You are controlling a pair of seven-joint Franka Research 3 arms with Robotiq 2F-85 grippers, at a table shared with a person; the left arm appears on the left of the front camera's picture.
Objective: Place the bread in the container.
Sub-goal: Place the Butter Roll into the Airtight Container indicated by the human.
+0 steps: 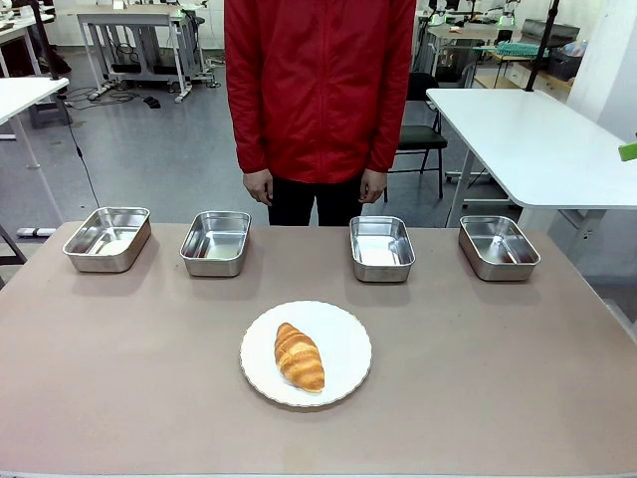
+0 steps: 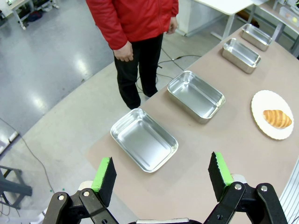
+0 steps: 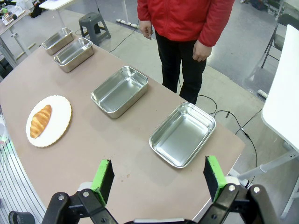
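Note:
The bread, a golden-brown croissant point(image 1: 299, 357), lies on a round white plate point(image 1: 343, 329) at the front middle of the table. Several identical steel pans stand in a row along the far edge, and I cannot tell which is the container: point(image 1: 107, 238), point(image 1: 216, 242), point(image 1: 381, 247), point(image 1: 498, 246). My left gripper point(image 2: 161, 161) hangs open high over the table's left end, short of the end pan point(image 2: 145, 139), with the croissant point(image 2: 277, 118) far off. My right gripper point(image 3: 157, 162) is open above the right end, by the end pan point(image 3: 183, 134). Nothing is between either pair of fingers.
A person in a red jacket point(image 1: 318, 90) stands at the far side behind the pans, both hands hanging down. The brown tabletop point(image 1: 498, 368) is bare around the plate. A white table point(image 1: 537, 139) stands behind at the right.

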